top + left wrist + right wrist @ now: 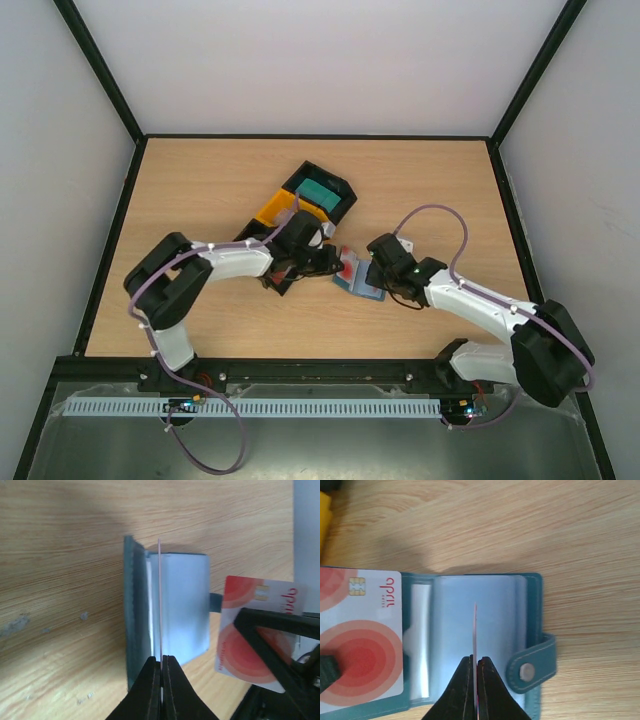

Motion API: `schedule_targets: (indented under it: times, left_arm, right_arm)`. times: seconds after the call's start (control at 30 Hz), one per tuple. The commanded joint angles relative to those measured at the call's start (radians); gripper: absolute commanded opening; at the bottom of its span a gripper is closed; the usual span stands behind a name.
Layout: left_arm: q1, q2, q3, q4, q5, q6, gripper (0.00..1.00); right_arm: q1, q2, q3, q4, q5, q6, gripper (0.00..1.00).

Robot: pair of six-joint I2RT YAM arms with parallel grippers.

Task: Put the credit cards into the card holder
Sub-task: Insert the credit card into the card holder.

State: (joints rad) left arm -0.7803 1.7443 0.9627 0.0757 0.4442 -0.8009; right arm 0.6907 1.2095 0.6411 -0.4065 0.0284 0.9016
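While left hand [161, 662] and right hand [475, 662] clamp credit cards [160, 595], these jut forward edge-on over card holder [505, 610]

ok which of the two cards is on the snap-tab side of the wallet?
The card pinched in the right gripper, right by the snap tab. The left gripper holds the other card at the card holder's opposite edge.

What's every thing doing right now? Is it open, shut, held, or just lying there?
card holder: open, flat on the table, snap undone.
left gripper: jaws shut on a card.
right gripper: jaws shut on another card.
left card: held, not in a sleeve.
right card: held, not in a sleeve.
teal card stack: resting in the black tray.
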Motion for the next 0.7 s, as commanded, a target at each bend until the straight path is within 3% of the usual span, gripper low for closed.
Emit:
schedule_targets:
  times: [0.0, 0.37, 0.67]
  left_arm:
    - [-0.020, 0.075, -0.010, 0.158, 0.038, -0.033, 0.02]
    - [-0.033, 0.154, -0.084, 0.374, 0.087, -0.120, 0.02]
    - [-0.050, 0.092, -0.150, 0.362, -0.008, -0.115, 0.02]
  right_arm:
    - [0.002, 0.031, -0.055, 0.023, 0.070, -0.003, 0.02]
    - [-0.024, 0.112, -0.119, 0.100, 0.048, 0.016, 0.02]
    - [-0.033, 0.147, -0.087, 0.000, 0.099, 0.048, 0.02]
